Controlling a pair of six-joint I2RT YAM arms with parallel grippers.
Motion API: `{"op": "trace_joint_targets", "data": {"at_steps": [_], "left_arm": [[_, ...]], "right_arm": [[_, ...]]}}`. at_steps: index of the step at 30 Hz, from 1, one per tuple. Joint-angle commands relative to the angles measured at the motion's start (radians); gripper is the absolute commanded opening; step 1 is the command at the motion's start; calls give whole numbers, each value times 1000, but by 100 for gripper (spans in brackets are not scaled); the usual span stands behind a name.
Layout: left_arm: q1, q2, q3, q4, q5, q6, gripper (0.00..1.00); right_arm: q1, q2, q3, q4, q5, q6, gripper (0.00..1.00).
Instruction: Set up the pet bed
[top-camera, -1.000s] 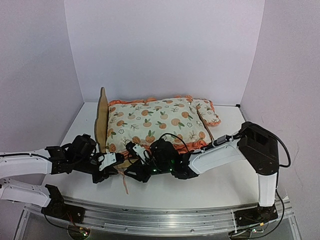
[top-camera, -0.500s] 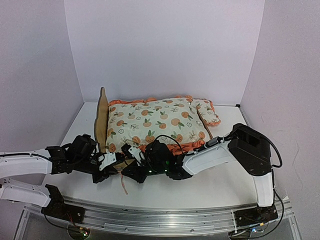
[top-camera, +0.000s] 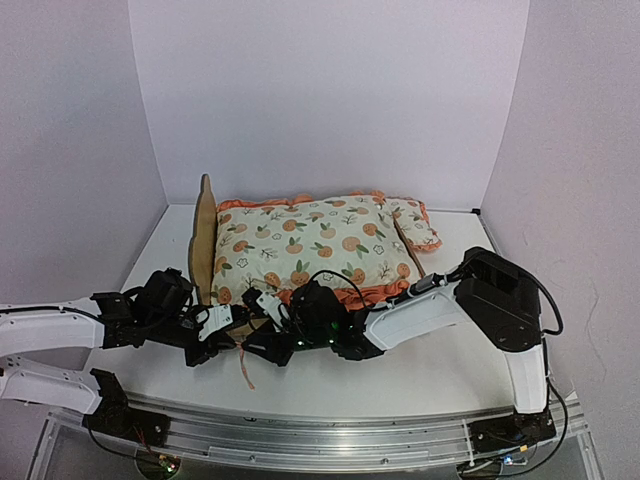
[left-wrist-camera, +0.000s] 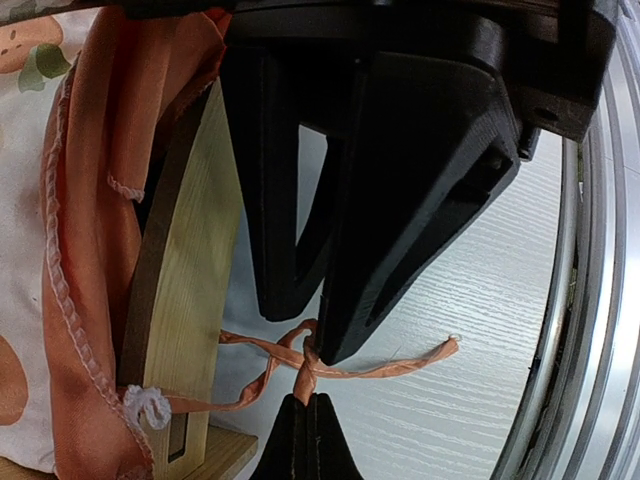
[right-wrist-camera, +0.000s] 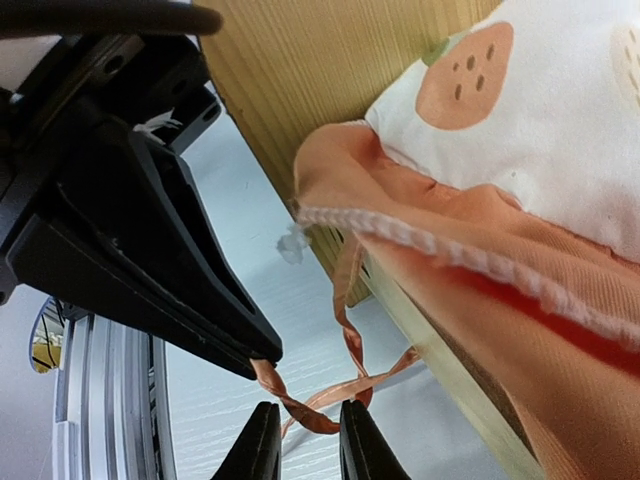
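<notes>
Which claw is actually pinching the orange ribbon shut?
The left claw: its tips are closed on the ribbon; the right claw has its tips apart.

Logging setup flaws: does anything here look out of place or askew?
Yes. Orange ribbon ties from the cushion trail loose and tangled on the table off the pet bed at its near-left corner; the left tool pinches them. The small pillow lies at the end opposite the headboard.

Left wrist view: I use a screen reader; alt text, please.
The left gripper, shut, pinches a thin orange ribbon tie over the white table. The right gripper, entering from the top, has its tips at the same ribbon, beside the plywood edge of the pet bed and the orange-ruffled cushion.
</notes>
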Motion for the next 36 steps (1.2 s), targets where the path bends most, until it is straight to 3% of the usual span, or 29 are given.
{"op": "trace_joint_targets", "data": {"at_steps": [1, 10, 16, 18, 22, 29, 36], "left_arm": [[4, 12, 47, 58, -35, -18, 0], [4, 10, 40, 73, -37, -16, 0], [3, 11, 50, 73, -64, -49, 0], [4, 10, 72, 59, -99, -102, 5], [4, 6, 162, -18, -174, -263, 31], [4, -26, 240, -30, -170, -461, 33], [3, 14, 223, -60, -150, -772, 34]], "right_arm": [[10, 23, 19, 72, 5, -61, 22], [10, 58, 32, 114, 24, -79, 20], [10, 61, 25, 117, 53, -53, 1], [10, 65, 28, 117, 70, -15, 0], [10, 74, 39, 117, 115, 88, 0], [10, 68, 31, 120, 169, 174, 0], [-7, 71, 61, 119, 192, 222, 0]]}}
